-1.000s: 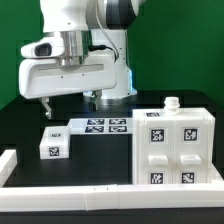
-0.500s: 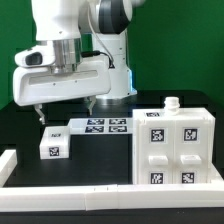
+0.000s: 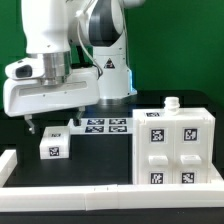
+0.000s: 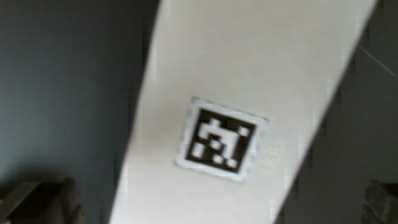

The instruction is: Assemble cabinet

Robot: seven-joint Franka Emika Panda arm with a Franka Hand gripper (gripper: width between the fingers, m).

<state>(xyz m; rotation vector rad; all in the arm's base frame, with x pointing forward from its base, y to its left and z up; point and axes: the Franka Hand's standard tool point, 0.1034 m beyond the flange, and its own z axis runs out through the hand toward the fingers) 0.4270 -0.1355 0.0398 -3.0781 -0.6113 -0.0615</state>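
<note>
At 4 o'clock in the exterior view, the cabinet stands upright, tagged face toward the camera. It bears about 3 o'clock from the gripper, well apart. Jaws stand wide apart and empty, hovering over a small tagged white part. Wrist view: that part's long axis runs crosswise to the jaw line. Judgement: this part is grasped first.

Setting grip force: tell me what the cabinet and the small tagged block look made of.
Cabinet: seemingly rigid white plastic, matte; crisp moulded square panels without glare. Small tagged block: likely the same matte white plastic; even colour, sharp edges.
</note>
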